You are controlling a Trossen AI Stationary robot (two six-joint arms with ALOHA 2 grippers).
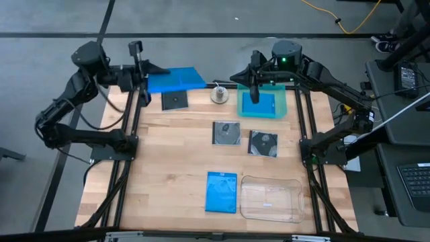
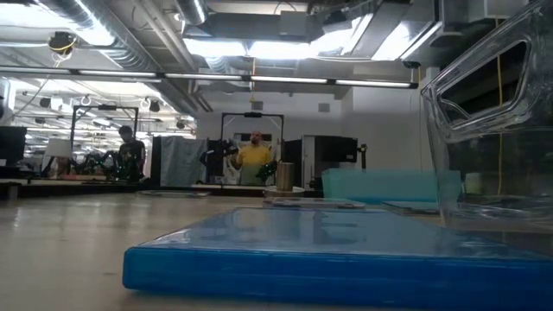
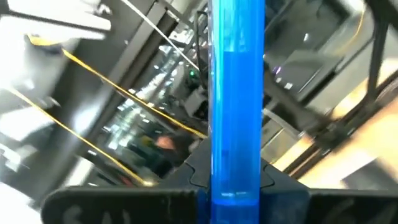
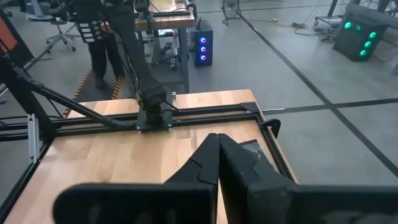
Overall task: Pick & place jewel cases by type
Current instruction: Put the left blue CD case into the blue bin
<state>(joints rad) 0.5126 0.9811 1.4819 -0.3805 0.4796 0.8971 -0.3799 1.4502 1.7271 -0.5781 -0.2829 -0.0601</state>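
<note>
Three blue cases [image 1: 222, 192], three dark cases [image 1: 226, 132]

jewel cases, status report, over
Left gripper shut on blue jewel case, lifted at the far-left edge. Right gripper shut, empty, above teal tray. Nothing in the way.

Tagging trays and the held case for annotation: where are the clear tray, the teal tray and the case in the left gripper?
clear tray [image 1: 250, 210], high view, its bare floor.
teal tray [image 1: 280, 102], high view, its right rim.
blue case [image 3: 236, 112], left wrist view, its edge, in the left gripper [image 3: 235, 190].
</note>
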